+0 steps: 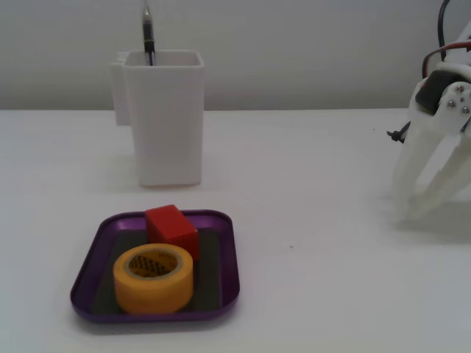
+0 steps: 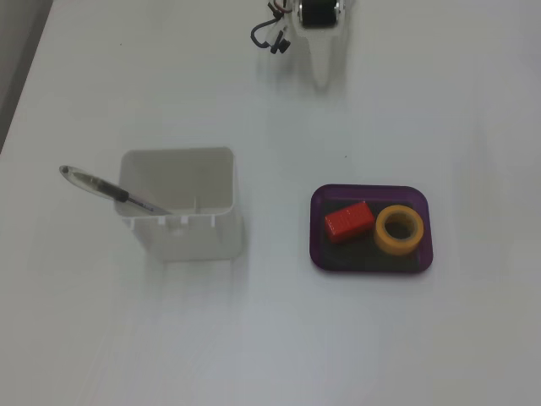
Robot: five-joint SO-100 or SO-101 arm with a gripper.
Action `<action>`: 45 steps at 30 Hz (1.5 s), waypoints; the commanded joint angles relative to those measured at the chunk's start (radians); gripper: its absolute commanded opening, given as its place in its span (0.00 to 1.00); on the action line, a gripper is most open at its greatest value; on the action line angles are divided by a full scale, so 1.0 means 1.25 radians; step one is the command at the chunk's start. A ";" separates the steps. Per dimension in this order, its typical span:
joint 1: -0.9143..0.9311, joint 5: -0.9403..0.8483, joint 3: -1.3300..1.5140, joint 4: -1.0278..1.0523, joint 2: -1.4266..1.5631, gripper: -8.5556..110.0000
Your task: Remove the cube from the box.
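The red cube [image 1: 173, 229] lies inside the purple box [image 1: 229, 290], at the back of its dark floor and touching a yellow tape roll [image 1: 153, 285] in front of it. In the view from above, the cube [image 2: 349, 221] is in the left half of the box [image 2: 318, 254]. My white gripper [image 1: 409, 213] stands far off at the right of the table, fingertips down on the surface, shut and holding nothing. From above, the gripper [image 2: 323, 78] shows at the top edge, well away from the box.
A tall white container [image 1: 163, 118] with a pen [image 1: 147, 33] in it stands behind the box; from above the container [image 2: 177, 211] is left of the box. The tape roll [image 2: 399, 229] fills the box's right half. A black cable [image 2: 269, 38] hangs near the arm.
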 commanded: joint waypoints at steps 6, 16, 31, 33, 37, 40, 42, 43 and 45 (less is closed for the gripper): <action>-0.064 0.001 -0.009 -0.110 0.028 0.07; -0.054 -0.001 -0.107 -0.160 0.015 0.07; -0.028 -0.113 -0.704 -0.206 -0.768 0.13; -0.028 -0.113 -0.849 -0.153 -0.915 0.18; -0.031 -0.113 -1.136 -0.042 -1.172 0.27; -0.031 -0.117 -1.334 0.028 -1.340 0.29; -0.031 -0.150 -1.448 0.067 -1.441 0.30; -0.031 -0.180 -1.500 0.088 -1.489 0.29; -0.031 -0.241 -1.583 0.125 -1.573 0.29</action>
